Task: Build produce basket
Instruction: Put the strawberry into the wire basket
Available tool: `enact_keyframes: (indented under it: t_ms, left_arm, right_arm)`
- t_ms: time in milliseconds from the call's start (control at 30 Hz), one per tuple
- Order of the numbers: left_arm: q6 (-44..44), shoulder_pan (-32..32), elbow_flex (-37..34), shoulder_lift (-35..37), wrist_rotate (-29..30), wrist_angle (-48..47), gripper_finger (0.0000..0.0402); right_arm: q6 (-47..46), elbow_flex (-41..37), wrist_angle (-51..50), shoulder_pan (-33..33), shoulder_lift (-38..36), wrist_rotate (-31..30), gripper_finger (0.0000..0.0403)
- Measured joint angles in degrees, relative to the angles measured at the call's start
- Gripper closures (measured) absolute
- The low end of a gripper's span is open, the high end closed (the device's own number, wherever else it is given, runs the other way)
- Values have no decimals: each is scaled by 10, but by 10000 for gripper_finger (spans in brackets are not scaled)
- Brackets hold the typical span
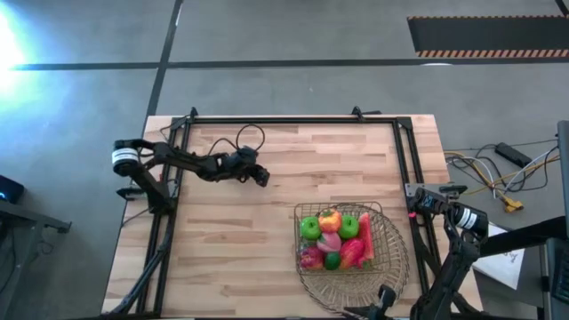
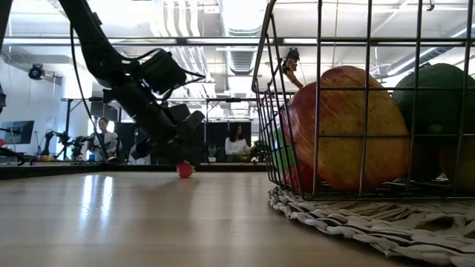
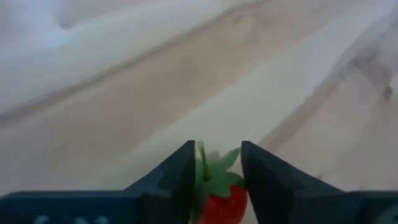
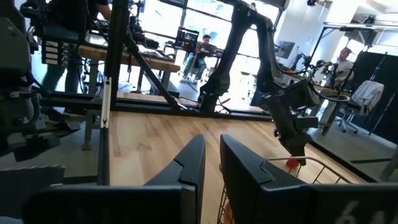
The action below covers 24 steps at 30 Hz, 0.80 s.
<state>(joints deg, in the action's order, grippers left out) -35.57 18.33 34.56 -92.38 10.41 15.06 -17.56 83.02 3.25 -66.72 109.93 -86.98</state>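
Observation:
My left gripper (image 1: 260,177) is low over the table's left-centre and is closing on a small red strawberry (image 3: 219,202) with a green leafy top. The low view shows that berry (image 2: 184,170) right at table height beneath the dark fingers. The copper wire basket (image 1: 389,229) stands on a round woven mat (image 1: 402,271) right of centre. It holds green apples (image 1: 309,228), an orange fruit (image 1: 330,219), a pink one and a long red piece (image 1: 360,250). My right gripper (image 4: 212,163) waits at the near right edge with its fingers a narrow gap apart. My left gripper is closing its two fingers around the strawberry, at the berry's upper part just below the green leaves (image 3: 214,177). The fingers (image 2: 167,144) slant down from the table's left. The berry is between the fingertips; whether it touches the tabletop, I cannot tell.
Bare wooden tabletop (image 1: 267,240) lies between the left gripper and the basket. A black cable loop (image 1: 252,135) lies near the far edge. A dark frame (image 1: 293,119) runs round the table. People (image 2: 239,142) sit in the room beyond.

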Motion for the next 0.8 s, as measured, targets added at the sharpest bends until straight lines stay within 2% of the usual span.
enact_keyframes:
  t_ms: [300,533,700,800]
  left_arm:
    - [58,-1,0,8,-25,-8,395]
    - [110,-27,-1,61,-81,-6,401]
    - [151,-97,0,124,-83,3,401]
    - [156,-151,0,163,-83,49,401]
  right_arm:
    - [-5,0,0,0,0,2,360]
    - [-5,0,0,0,0,2,360]
    - [-9,0,0,0,0,2,360]
    - [-9,0,0,0,0,2,360]
